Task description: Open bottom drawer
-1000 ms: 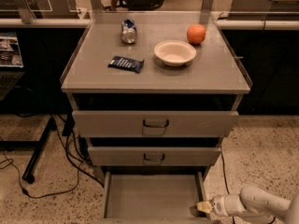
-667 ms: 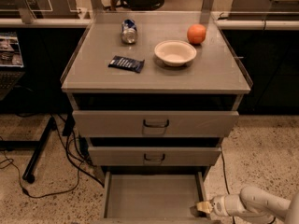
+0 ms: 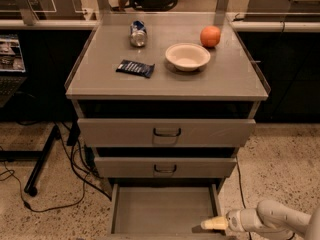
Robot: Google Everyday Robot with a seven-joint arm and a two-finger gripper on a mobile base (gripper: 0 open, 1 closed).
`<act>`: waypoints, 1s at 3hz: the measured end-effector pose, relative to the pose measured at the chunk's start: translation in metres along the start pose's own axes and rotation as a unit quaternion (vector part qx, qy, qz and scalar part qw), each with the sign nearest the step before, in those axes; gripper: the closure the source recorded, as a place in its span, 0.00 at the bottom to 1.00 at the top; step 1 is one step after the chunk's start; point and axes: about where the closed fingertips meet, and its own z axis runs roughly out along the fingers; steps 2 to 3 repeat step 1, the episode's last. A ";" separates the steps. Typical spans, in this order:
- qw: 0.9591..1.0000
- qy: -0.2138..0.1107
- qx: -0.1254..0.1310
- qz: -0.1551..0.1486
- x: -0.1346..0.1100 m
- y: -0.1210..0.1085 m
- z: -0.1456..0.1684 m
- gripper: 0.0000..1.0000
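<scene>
Down at the bottom right, the gripper [image 3: 215,224] sits low over the front right corner of the bottom drawer [image 3: 162,209], cream tip pointing left across the tray, and whether it's open or closed I cannot tell. Behind it the pale arm [image 3: 272,218] reaches in from the right, close to the floor. The bottom drawer is well out, plain grey tray bare to view, its front lost under the lower frame edge. Against a second ago, only the look of the gripper's cream tip has changed: same gripper spot, same amount of drawer showing. My read is that the pull is finished or nearly so, and the task looks essentially done. Above it, the middle drawer [image 3: 165,168] and top drawer [image 3: 166,132] sit closed. Up on the desk [image 3: 220,79], a can [image 3: 137,33] stands near the back edge, left of centre, an orange [image 3: 210,36] sits towards the back right corner, a bowl [image 3: 188,56] is just in front of it, and a dark packet [image 3: 135,68] lies left of centre. No writing is readable on the can or packet.
</scene>
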 end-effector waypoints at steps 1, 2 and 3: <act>1.000 0.000 0.000 0.000 0.000 0.000 0.000 0.00; 1.000 0.000 0.000 0.000 0.000 0.000 0.000 0.00; 1.000 0.000 0.000 0.000 0.000 0.000 0.000 0.00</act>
